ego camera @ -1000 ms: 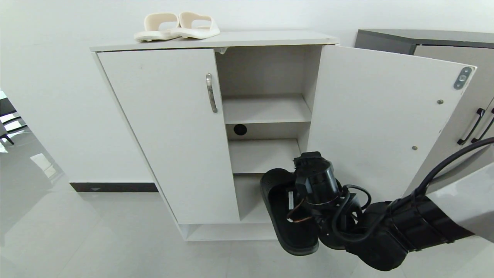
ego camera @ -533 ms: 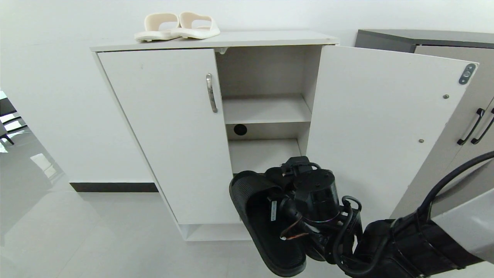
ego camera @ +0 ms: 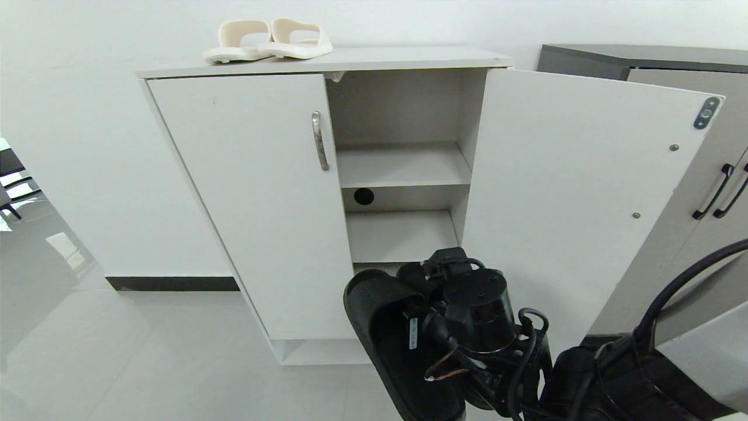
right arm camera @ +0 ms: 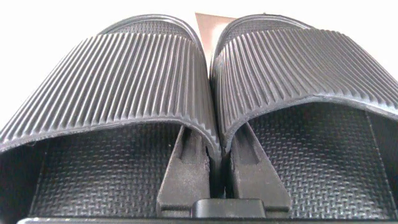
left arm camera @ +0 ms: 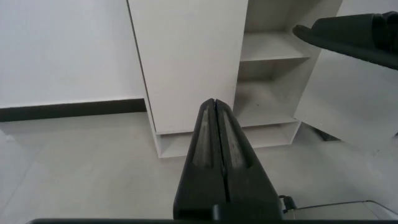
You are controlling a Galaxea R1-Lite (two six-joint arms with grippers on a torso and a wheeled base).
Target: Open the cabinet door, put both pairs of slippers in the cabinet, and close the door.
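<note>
right hand (right arm camera: 211, 165) clamped on black slippers (ego camera: 383, 333), fingers (right arm camera: 183, 168) pinching the inner strap edges of both together. pair hangs in air just in front of cabinet (ego camera: 409, 57) lower opening, outside it. right door (ego camera: 572, 175) swung open, just beside arm. left door (ego camera: 245, 193) shut, its edge close to slipper toe. two shelves (ego camera: 403, 166) show through opening. cream slippers (ego camera: 269, 40) sit on cabinet top. left hand (left arm camera: 214, 115) low over floor (ego camera: 146, 362), pressed shut, nothing in it. grey cabinet (ego camera: 584, 58) behind open door.
</note>
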